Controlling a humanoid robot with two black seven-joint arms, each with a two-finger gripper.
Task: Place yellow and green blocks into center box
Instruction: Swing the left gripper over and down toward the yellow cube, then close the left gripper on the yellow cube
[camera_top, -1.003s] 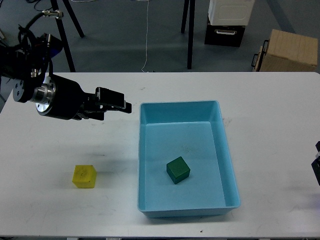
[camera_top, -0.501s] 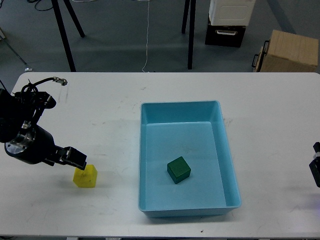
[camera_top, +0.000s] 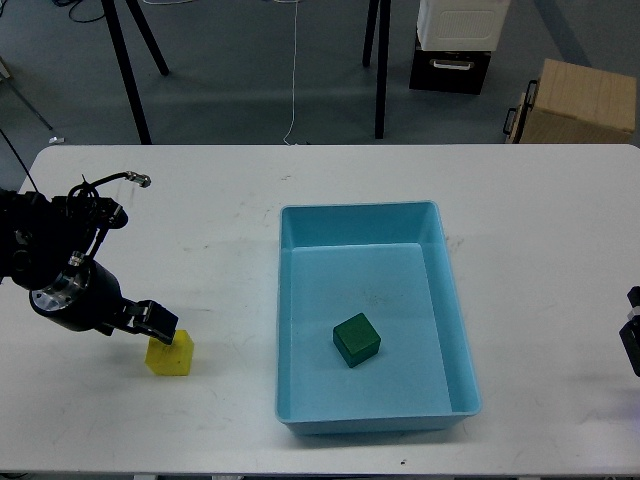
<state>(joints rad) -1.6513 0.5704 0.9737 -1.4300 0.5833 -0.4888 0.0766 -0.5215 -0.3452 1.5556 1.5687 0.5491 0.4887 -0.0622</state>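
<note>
Single head view, mounted high and facing forward and down at moderate range. The blue box (camera_top: 375, 318) sits near frame center on the white table (camera_top: 540, 230). Floor with stand legs (camera_top: 378, 68) lies beyond the box. No second view is supplied.

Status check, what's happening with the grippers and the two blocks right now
Left gripper at yellow block, grip unclear. Right gripper partly in view at right edge. Green block in blue box. Path clear.
</note>
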